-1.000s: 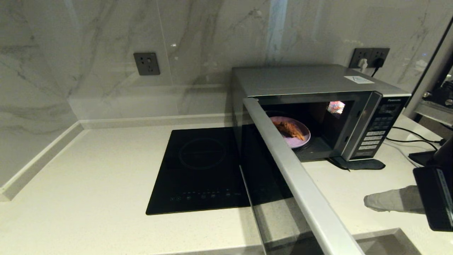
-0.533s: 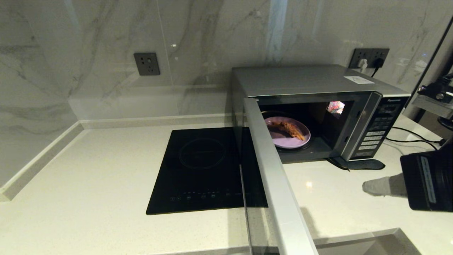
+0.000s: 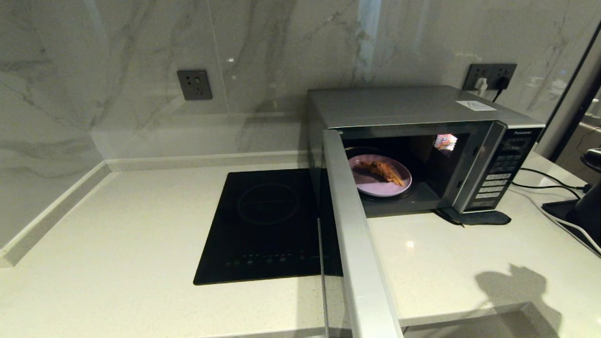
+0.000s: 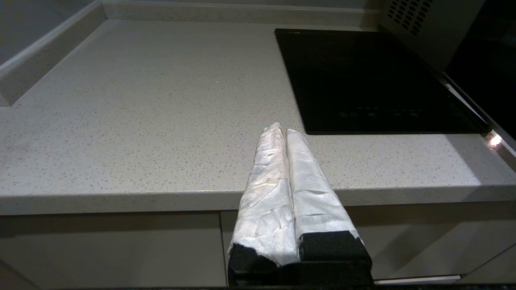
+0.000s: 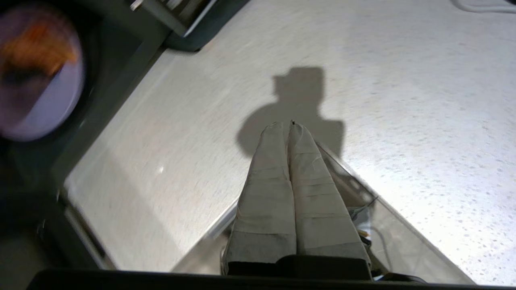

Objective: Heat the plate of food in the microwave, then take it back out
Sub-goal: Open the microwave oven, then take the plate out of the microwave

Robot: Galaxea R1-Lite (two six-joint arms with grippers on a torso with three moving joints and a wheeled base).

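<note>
Inside the open microwave (image 3: 422, 117) sits the plate of food (image 3: 380, 180).

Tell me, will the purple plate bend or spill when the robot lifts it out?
The plate of food looks rigid, so it probably won't bend. It's flat and shallow, so the loose fried pieces could slide off if it tilts.

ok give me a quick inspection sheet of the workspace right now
surface: pale speckled counter.
job's things: microwave door wide open; plate of food inside.
clutter: black cooktop left of microwave; dark pad under its front corner.
grippers: left claw shut, empty, at counter edge; right claw shut, empty, above counter in front of microwave.
cables: black cables right of microwave; plugs in wall socket.
surroundings: marble wall, second socket.
</note>
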